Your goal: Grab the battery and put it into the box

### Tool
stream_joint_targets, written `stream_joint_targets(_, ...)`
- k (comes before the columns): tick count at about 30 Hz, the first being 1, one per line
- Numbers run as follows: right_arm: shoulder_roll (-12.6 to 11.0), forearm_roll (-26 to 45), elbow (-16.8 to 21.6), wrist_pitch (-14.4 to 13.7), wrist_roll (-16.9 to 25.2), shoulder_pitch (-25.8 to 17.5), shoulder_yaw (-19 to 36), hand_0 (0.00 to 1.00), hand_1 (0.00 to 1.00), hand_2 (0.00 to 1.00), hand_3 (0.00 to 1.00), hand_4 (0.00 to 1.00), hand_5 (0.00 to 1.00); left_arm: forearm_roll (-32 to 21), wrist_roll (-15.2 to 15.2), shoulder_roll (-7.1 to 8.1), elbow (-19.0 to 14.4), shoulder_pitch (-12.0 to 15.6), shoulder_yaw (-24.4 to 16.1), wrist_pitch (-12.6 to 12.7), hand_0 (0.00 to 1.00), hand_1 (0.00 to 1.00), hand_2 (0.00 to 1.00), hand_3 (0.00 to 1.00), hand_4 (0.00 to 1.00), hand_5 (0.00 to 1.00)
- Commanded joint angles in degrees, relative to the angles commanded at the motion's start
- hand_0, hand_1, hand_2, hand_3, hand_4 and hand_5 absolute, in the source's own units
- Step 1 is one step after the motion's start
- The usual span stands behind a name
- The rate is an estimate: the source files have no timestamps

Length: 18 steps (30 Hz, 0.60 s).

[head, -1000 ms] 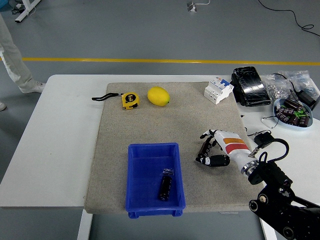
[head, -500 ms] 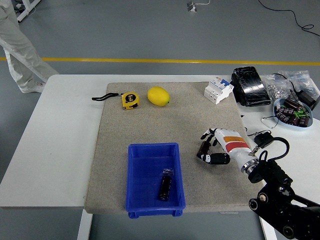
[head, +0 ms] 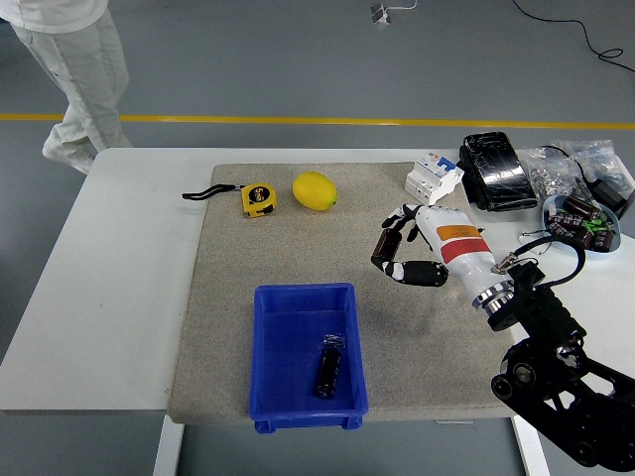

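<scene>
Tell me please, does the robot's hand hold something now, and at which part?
A battery is held. The right hand hangs over the mat with its fingers around the battery. Another battery lies in the blue box.

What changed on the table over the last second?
The right hand rose and moved away from the table's near edge toward the far side of the mat, fingers closed around a battery. The person at the far left walked on. The other battery stayed in the blue box; tape measure and lemon unmoved.

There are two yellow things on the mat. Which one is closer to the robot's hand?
The lemon. It lies between the yellow tape measure and the right hand, so the tape measure, with its black strap, is farther left.
</scene>
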Motion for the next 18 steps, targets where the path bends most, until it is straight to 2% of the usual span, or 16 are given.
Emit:
stream_joint_targets(6,-0.59,-0.79,7.67,1.58,-1.22,-0.37,-3.56,0.225,0.430,0.511,0.581,0.826,0.245,0.15,-0.02,-0.04,0.03,-0.08,-0.07,-0.05,0.733,0.707,0.761,0.660,0.667,0.721)
stream_joint_targets(10,-0.34,0.52,9.11,2.30,-1.95,0.07,-6.36,0.225,0.430,0.511,0.581,0.826,0.245,0.22,0.00,-0.07,0.10,-0.09,-0.20,0.05,0.733,0.707,0.761,0.660,0.667,0.721)
stream_joint_targets(11,-0.31,0.45,9.31,2.72,-2.15,0.21,-6.91,0.265,0.466,0.550,0.641,0.859,0.261,0.19,-0.01,-0.06,0.11,-0.11,-0.18,0.06,0.733,0.707,0.761,0.659,0.667,0.723)
stream_joint_targets(16,-0.03,0.20,9.11,6.50,-4.33,1.11,-8.82,0.265,0.466,0.550,0.641,0.859,0.261,0.22,-0.11,0.02,0.11,-0.37,-0.10,-0.06,0.733,0.707,0.761,0.659,0.667,0.723)
stream_joint_targets(17,0.05,0.80,8.97,6.97,-4.40,1.20,-9.03,0.602,0.692,0.810,0.937,0.987,0.350,0.26,-0.13,0.03,0.11,-0.39,-0.12,-0.09,0.733,0.707,0.761,0.660,0.665,0.722)
stream_joint_targets(18,0.10,1.33,8.86,7.05,-4.26,1.25,-9.20,0.602,0.692,0.810,0.937,0.987,0.350,0.28,-0.13,0.04,0.12,-0.39,-0.14,-0.11,0.733,0.707,0.761,0.660,0.665,0.722)
